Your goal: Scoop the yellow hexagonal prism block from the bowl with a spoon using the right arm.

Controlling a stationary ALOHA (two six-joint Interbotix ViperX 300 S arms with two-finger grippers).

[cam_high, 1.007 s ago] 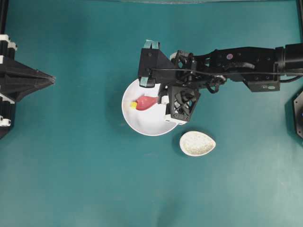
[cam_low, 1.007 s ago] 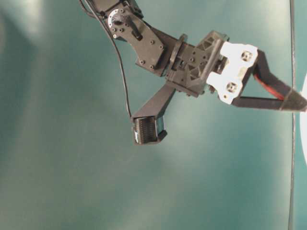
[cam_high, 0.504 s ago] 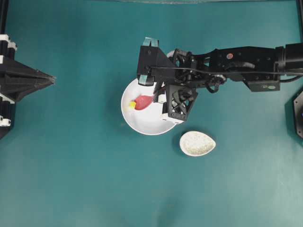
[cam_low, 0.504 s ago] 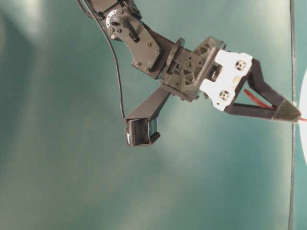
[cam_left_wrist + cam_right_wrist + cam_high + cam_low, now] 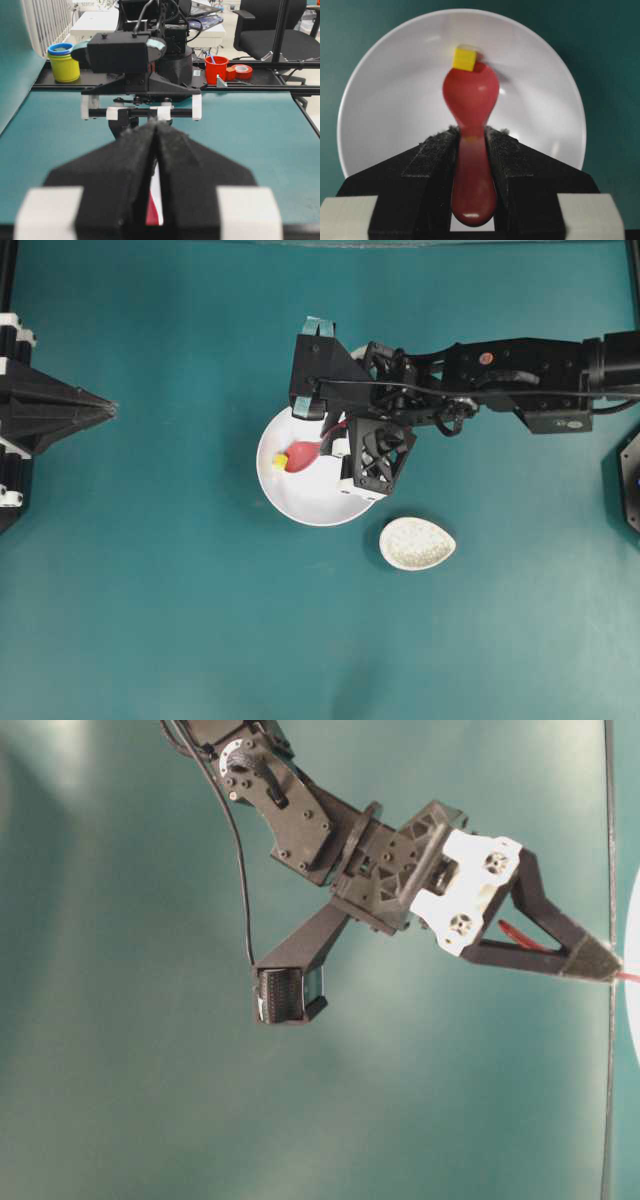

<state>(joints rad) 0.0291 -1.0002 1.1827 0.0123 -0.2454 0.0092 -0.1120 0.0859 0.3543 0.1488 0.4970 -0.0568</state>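
The right hand [image 5: 472, 150] grips the red spoon [image 5: 471, 107] by its handle, head inside the white bowl [image 5: 395, 100]. The yellow block [image 5: 464, 57] seems to touch the spoon's tip. The left hand [image 5: 156, 150] is pressed closed. No writing is legible.

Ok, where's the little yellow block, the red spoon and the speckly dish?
yellow block [image 5: 464, 58], right wrist view, its top face.
red spoon [image 5: 471, 95], right wrist view, its head.
speckly dish [image 5: 417, 543], overhead view, its middle.
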